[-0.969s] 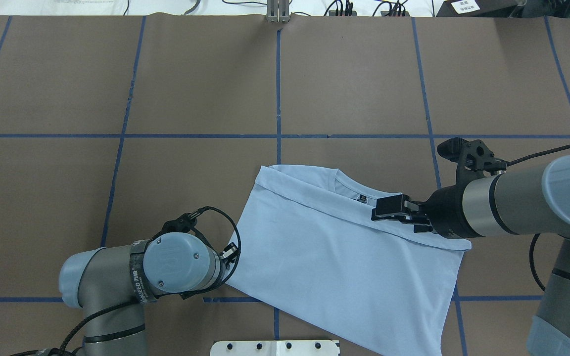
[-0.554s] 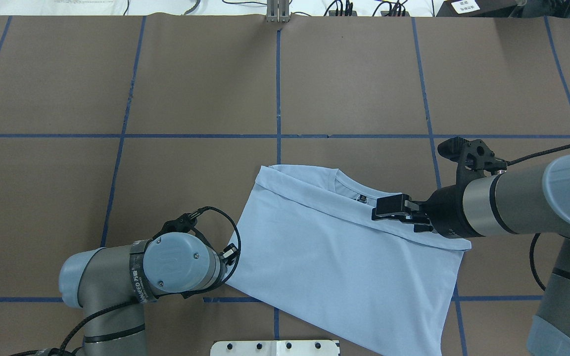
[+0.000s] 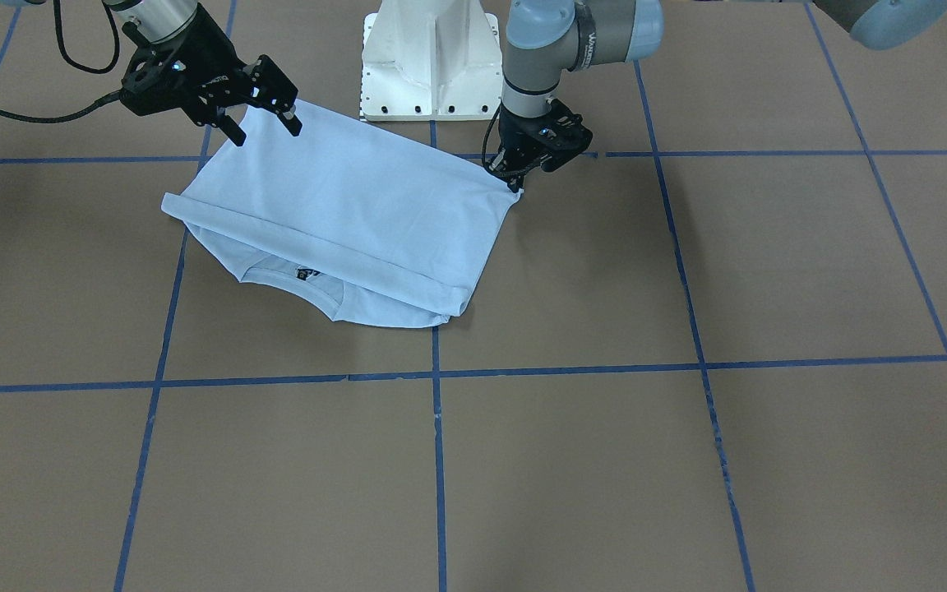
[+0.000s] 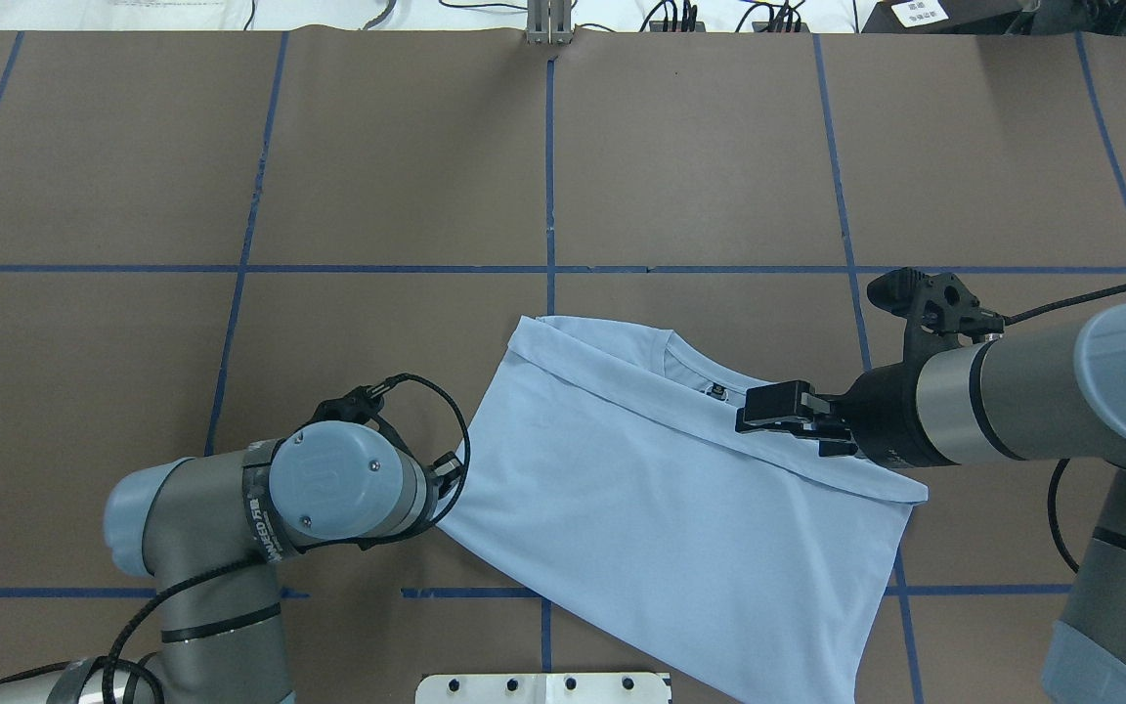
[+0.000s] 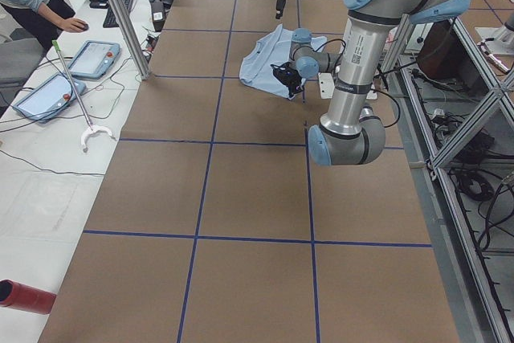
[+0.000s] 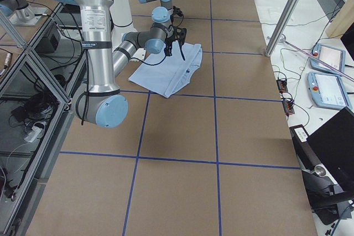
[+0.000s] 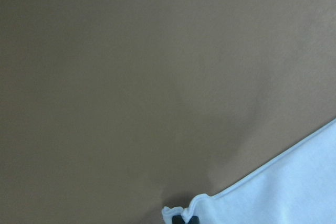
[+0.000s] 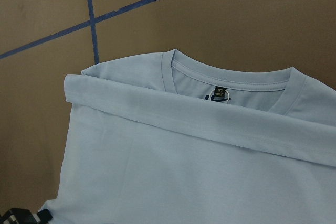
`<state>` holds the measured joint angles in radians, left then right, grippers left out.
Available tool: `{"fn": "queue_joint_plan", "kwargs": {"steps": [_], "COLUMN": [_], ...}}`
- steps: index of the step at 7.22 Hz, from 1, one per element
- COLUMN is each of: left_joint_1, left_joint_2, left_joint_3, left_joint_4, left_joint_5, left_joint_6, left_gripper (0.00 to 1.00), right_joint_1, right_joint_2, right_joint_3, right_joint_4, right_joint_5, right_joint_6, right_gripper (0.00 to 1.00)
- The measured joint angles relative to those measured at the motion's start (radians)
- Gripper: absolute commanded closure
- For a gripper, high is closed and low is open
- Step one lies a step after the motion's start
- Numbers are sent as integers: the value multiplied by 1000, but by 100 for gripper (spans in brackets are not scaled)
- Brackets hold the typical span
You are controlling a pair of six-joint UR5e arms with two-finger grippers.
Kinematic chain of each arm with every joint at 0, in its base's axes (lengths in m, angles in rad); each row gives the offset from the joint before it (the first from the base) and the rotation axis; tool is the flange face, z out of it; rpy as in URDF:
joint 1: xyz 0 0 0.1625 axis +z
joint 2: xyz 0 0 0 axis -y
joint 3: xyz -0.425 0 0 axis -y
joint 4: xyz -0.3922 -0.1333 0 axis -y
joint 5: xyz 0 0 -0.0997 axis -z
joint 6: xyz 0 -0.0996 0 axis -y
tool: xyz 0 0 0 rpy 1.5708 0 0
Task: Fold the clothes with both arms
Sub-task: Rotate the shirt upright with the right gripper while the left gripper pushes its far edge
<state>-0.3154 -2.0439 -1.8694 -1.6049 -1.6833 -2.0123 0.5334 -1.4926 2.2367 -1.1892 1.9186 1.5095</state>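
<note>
Where the brown table (image 4: 377, 176) nears the robot's base, the pale blue T-shirt (image 4: 661, 508) lies half-folded and askew. The right gripper (image 3: 264, 127) hangs above the cloth, jaws apart and empty; the left gripper (image 3: 513, 181) is clamped on a near corner. That corner is probably best drawn low, taut and slowly, so the fold beside the collar (image 8: 231, 80) does not skew.

Left tool (image 3: 513, 182) apparently pinched shut, right tool (image 3: 266, 134) spread open
</note>
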Motion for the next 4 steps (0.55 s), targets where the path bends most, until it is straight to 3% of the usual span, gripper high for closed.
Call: {"fn": "queue_joint_plan", "kwargs": {"steps": [2,4], "left_joint_1": [-83,-165], "left_joint_2": [-7,-38], "left_joint_3": [33,143], "left_joint_4": [-15,-119], "left_joint_5": [20,39], "left_joint_6": [62,116], "left_gripper": [100,100], "right_joint_1": [2,9], "right_joint_2": [0,0], "right_joint_3": [0,-1], "right_joint_4": [0,0], "right_joint_5": [-1,-1], "right_joint_6": [0,0], "right_gripper": [0,0]}}
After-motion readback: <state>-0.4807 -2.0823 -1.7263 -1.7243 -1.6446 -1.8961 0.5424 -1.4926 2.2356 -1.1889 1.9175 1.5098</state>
